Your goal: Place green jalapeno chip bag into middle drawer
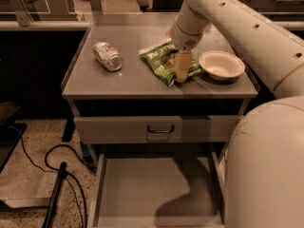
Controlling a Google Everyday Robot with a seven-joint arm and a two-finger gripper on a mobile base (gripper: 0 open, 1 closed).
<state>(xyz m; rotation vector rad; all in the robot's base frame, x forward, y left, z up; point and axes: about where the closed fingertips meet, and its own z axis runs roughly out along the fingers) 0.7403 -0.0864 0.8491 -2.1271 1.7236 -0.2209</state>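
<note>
crinkly green foil jalapeno chip bag [159, 61] lies on grey cabinet top [118, 82]. pale two-finger gripper [181, 78] down at its right side; hold cannot be told. wide shallow grey metal drawer [137, 189] open below.

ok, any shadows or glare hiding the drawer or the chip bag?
Camera view: warm, dim light; the shadow of the arm darkens the right of the middle drawer floor; no glare on the green jalapeno chip bag, with the gripper at its right end.

A speckled terrazzo floor [28, 186] with black cables [56, 194] lies left of the grey metal table [128, 82]; the end effector [182, 75] is low over the table's right half.
</note>
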